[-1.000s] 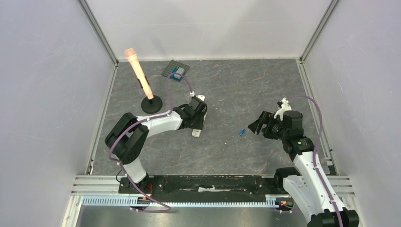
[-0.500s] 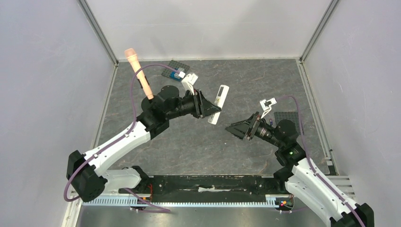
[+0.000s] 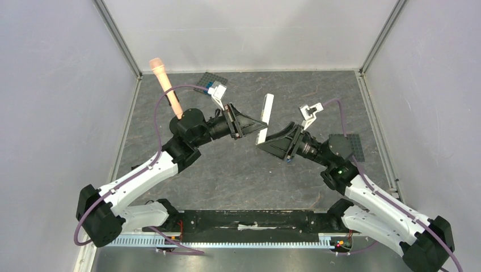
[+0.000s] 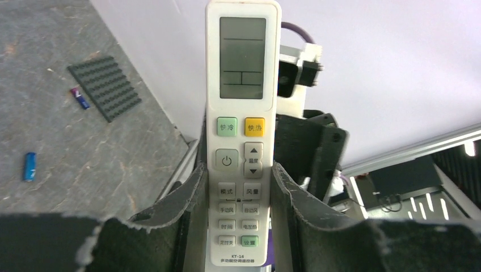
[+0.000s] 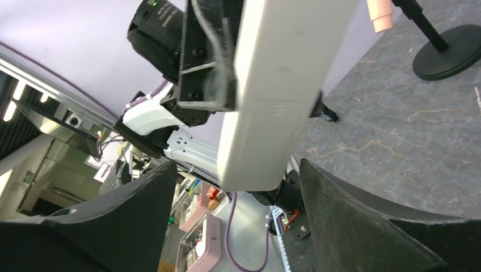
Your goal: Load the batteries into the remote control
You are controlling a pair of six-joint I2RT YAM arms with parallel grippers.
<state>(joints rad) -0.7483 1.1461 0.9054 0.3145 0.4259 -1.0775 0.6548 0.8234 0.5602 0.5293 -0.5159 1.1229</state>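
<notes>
There is one remote control (image 4: 243,113), and the left fingers (image 4: 283,187) clamp it by its lower half, one finger on each long edge, so that it is held up off the surface (image 3: 317,102) with the display end sticking out past the fingertips. The right fingers (image 5: 346,209) are spread wide around the remote's other end, seen from its plain back, with a gap on each side and nothing gripped. Two batteries lie on the surface well away from both pairs of fingers. One (image 4: 29,166) is alone, and the other (image 4: 80,97) is just beside a grey studded plate (image 4: 105,88). There are two such plates. The second (image 3: 211,81) lies beyond the left fingers and carries one light-blue block (image 3: 214,89). One peach wand (image 3: 164,79) leans on a black stand (image 5: 448,56). On the remote, "KT-16" is printed beneath the buttons. Two buttons are green, one is yellow, one bears a power symbol and a pair bears arrows. The small Chinese labels are too fine to read.
</notes>
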